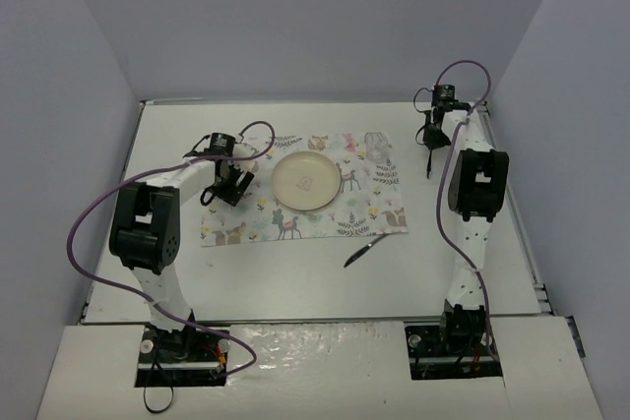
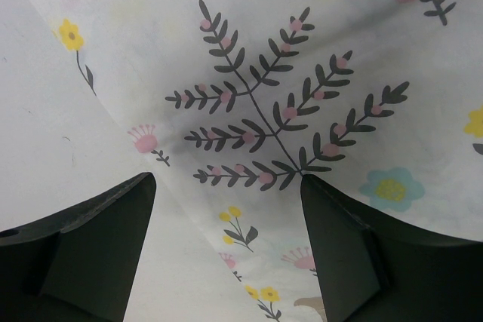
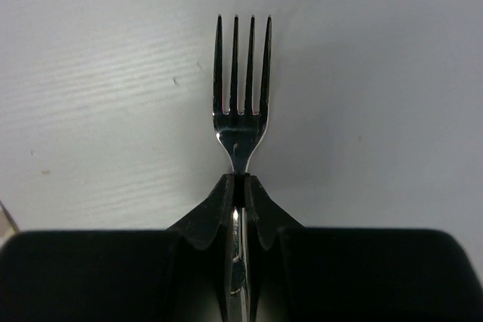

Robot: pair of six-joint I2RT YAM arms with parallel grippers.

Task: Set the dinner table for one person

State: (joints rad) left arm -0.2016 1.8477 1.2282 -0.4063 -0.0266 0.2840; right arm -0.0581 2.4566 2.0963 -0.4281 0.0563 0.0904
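Currently, nearest the arm bases, a slender dark utensil (image 1: 360, 251) lies on the white tabletop (image 1: 177, 272), just below the lower right corner of the placemat (image 1: 374, 206). The top view is too small to tell whether it is a spoon or a knife. The tabletop fills the floor of the enclosure and carries everything else.

The placemat lies flat at centre frame, with the plate (image 1: 306, 182) on its middle. The left gripper (image 2: 226, 182) hovers low over the left edge of the placemat, fingers apart and holding nothing. Its wrist view shows printed cloth between them and bare tabletop at the left of the frame. Whether the fingers touch the cloth cannot be told.

Farthest away, at the upper right of the top view, the right gripper (image 3: 241, 185) has its fingers clamped on the handle of a fork (image 3: 241, 111). The tines point away from the wrist, over bare tabletop to the right of the placemat.

Progress, as a judgement: placemat and plate are in place. The fork is in the fingers but not yet laid, and the utensil sits askew, apart from the plate. Both probably need positioning beside the plate. A clear glass stands at the placemat's upper right corner; no napkin is in view. The fork handle shows partly between the fingers, and its height above the tabletop cannot be read.
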